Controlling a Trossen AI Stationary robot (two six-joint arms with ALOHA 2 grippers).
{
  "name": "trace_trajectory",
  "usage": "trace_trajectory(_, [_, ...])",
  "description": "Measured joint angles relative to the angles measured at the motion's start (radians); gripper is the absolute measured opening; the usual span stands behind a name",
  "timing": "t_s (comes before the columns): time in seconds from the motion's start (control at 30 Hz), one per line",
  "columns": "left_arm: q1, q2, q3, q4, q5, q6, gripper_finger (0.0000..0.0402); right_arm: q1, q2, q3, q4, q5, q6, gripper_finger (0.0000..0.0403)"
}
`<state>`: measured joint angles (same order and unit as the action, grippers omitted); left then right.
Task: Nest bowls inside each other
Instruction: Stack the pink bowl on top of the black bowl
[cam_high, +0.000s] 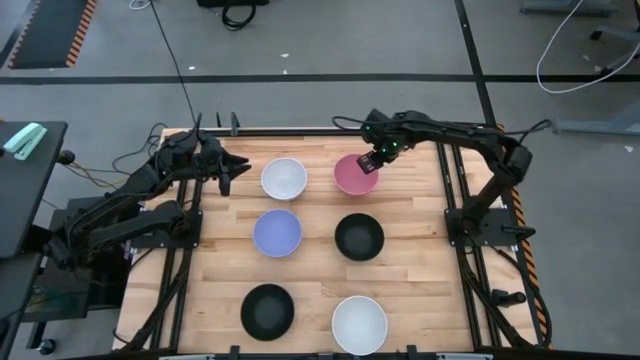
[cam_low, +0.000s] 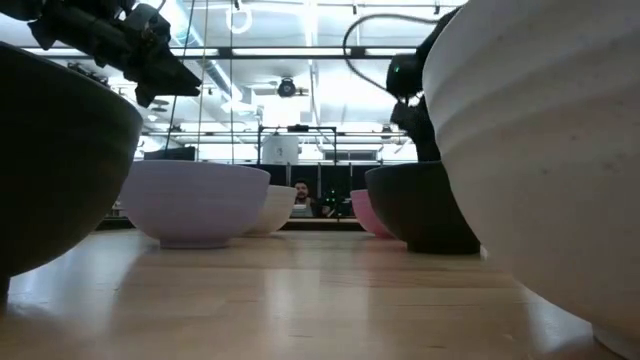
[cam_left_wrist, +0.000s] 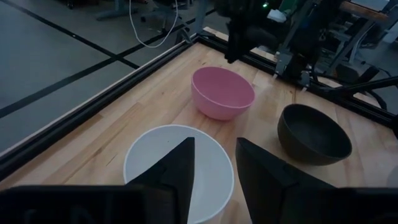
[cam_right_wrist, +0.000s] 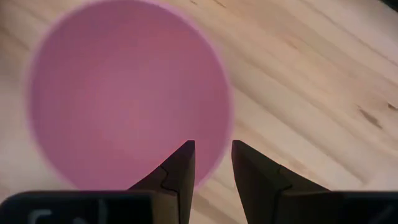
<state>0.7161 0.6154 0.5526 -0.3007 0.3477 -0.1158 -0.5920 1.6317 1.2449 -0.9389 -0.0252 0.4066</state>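
Six bowls rest on their bases on the wooden table. Far row: white bowl (cam_high: 284, 178) and pink bowl (cam_high: 356, 174). Middle row: lavender-blue bowl (cam_high: 277, 232) and black bowl (cam_high: 359, 237). Near row: black bowl (cam_high: 268, 310) and white bowl (cam_high: 359, 324). My right gripper (cam_right_wrist: 211, 150) is open and hovers above the pink bowl's (cam_right_wrist: 124, 93) right rim, one finger over the inside and one over the outside; I see no touch. My left gripper (cam_left_wrist: 214, 149) is open, raised left of the far white bowl (cam_left_wrist: 180, 168) and pointing toward it.
Black frame rails (cam_high: 455, 200) run along the table's left, right and far edges. Bare wood lies between the bowls. In the low view the near black bowl (cam_low: 60, 150) and the near white bowl (cam_low: 550, 150) hide much of the table. A person shows in the room behind.
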Motion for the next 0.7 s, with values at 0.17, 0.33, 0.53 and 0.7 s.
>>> trace_trajectory(0.17, [0.0, 0.0, 0.0, -0.015, -0.007, 0.02, 0.0129, -0.02, 0.037, 0.0, 0.013, 0.028, -0.01, 0.0114])
trace_trajectory(0.33, [0.0, 0.0, 0.0, -0.018, -0.014, 0.023, 0.0123, -0.024, 0.059, 0.0, 0.021, 0.025, -0.018, 0.0114])
trace_trajectory(0.53, [0.0, 0.001, 0.0, -0.02, -0.015, 0.023, 0.0125, -0.018, 0.06, 0.0, 0.03, 0.024, -0.017, 0.0114])
trace_trajectory(0.7, [0.0, 0.001, 0.0, -0.02, -0.015, 0.023, 0.013, -0.001, 0.06, 0.0, 0.036, 0.024, -0.009, 0.0114])
